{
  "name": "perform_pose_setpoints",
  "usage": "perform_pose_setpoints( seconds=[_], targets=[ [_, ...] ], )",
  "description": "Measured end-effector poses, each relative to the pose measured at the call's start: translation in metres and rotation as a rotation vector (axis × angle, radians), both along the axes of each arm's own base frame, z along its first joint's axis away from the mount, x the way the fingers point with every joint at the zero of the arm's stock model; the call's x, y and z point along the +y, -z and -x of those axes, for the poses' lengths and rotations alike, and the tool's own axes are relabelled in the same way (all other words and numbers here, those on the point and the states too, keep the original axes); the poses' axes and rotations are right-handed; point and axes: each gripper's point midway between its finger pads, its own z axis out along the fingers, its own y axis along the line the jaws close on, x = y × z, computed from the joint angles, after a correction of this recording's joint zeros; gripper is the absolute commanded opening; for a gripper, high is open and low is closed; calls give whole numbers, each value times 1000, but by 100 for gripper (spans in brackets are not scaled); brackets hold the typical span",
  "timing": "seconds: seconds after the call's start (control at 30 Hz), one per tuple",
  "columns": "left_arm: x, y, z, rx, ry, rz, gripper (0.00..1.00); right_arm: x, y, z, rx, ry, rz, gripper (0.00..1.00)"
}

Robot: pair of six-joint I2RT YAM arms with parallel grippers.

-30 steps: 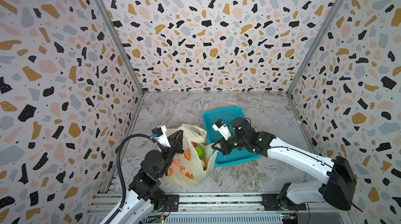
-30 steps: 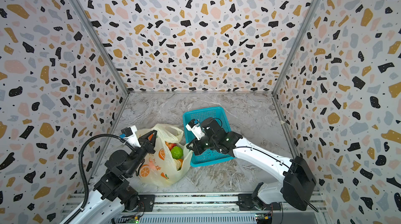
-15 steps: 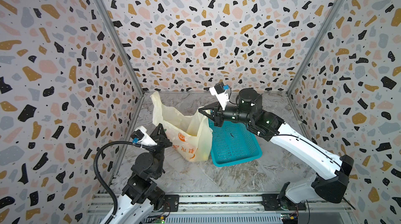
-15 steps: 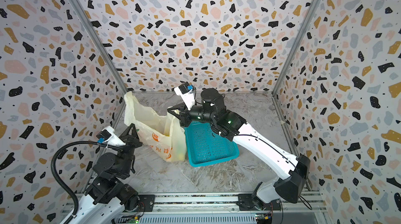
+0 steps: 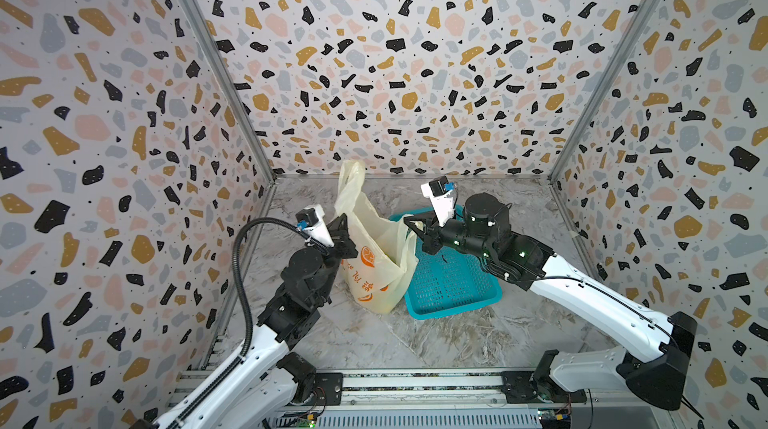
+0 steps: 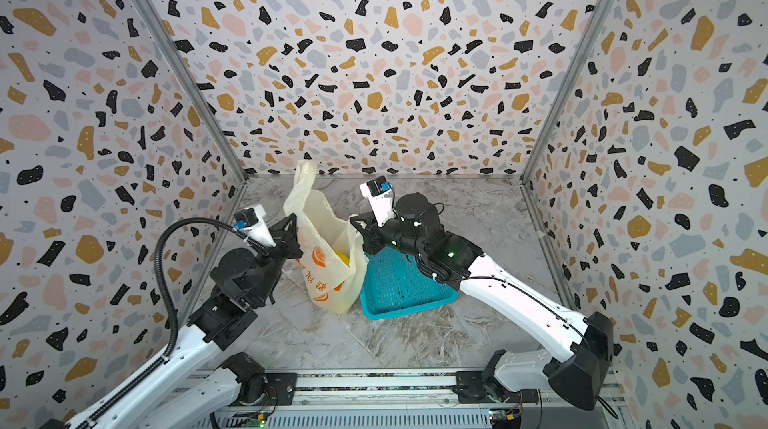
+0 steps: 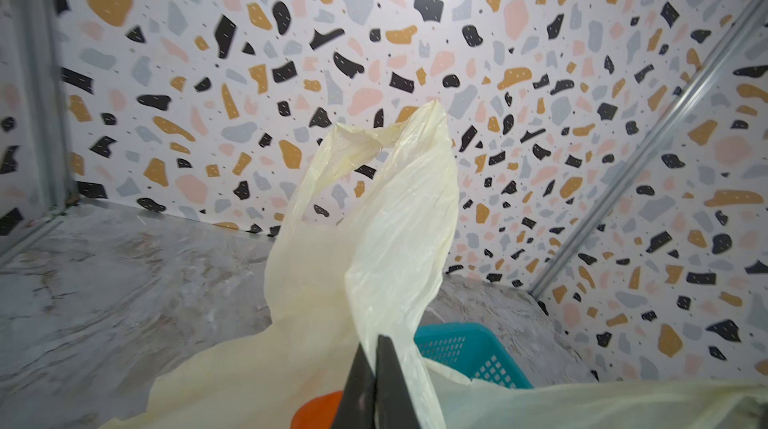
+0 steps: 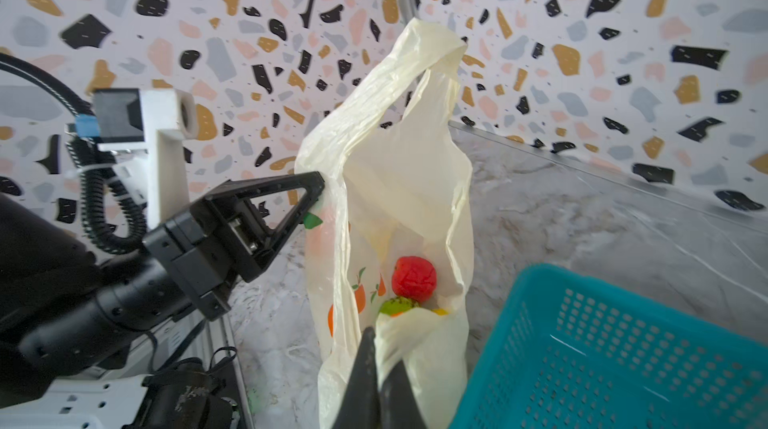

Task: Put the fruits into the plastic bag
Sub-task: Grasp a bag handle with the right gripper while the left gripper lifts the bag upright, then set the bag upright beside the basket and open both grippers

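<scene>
The pale-yellow plastic bag stands upright on the floor, stretched between both grippers. My left gripper is shut on the film at its left edge. My right gripper is shut on its right rim. One loop handle sticks up free. Inside the bag, in the right wrist view, lie fruits: a red piece, a green one and a yellow bit. Yellow also shows through the bag mouth.
A teal perforated basket sits right beside the bag, under my right arm, with nothing showing in it. Terrazzo-patterned walls close in the left, back and right. A metal rail runs along the front edge.
The bag, slumped low on the floor a second ago, now stands upright. The left gripper, already at the bag's left edge half a second ago, still pinches it. The right gripper has come slightly lower.
</scene>
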Motion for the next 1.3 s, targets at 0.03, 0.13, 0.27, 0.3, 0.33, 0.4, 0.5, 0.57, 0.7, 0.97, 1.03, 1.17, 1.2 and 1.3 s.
perform_pose_setpoints(
  seconds=[0.03,0.13,0.27,0.3,0.33,0.4,0.5,0.57,0.7,0.97,1.03,1.17,1.2,1.3],
  targets=[
    [-10,7,-3,17,37,-6,0,-7,8,-5,15,42,9,0],
    [-38,32,-15,81,141,-18,0,-30,31,-18,63,165,41,0],
    [-66,66,-28,186,235,-21,0,-68,42,-28,77,334,59,0],
    [-70,71,-30,205,249,-20,0,-78,39,-29,69,373,52,0],
    [-74,75,-31,216,260,-14,0,-84,36,-30,61,399,44,0],
    [-78,75,-31,220,279,0,0,-99,27,-28,41,451,21,0],
    [-81,68,-31,203,297,18,0,-110,18,-27,20,495,-3,0],
    [-83,59,-32,185,304,31,0,-113,15,-28,13,510,-11,0],
    [-87,48,-31,163,324,56,0,-104,21,-31,22,486,-2,0],
    [-120,63,-20,206,420,64,0,-36,75,-31,124,174,88,0],
    [-134,71,-12,224,461,54,0,-25,85,-32,148,128,101,0],
    [-154,88,-3,264,517,32,0,-16,78,-45,156,91,83,0],
    [-156,91,-1,272,523,29,0,-18,72,-53,151,101,72,0],
    [-156,99,-2,295,514,13,0,-36,47,-84,126,176,24,0]
  ],
)
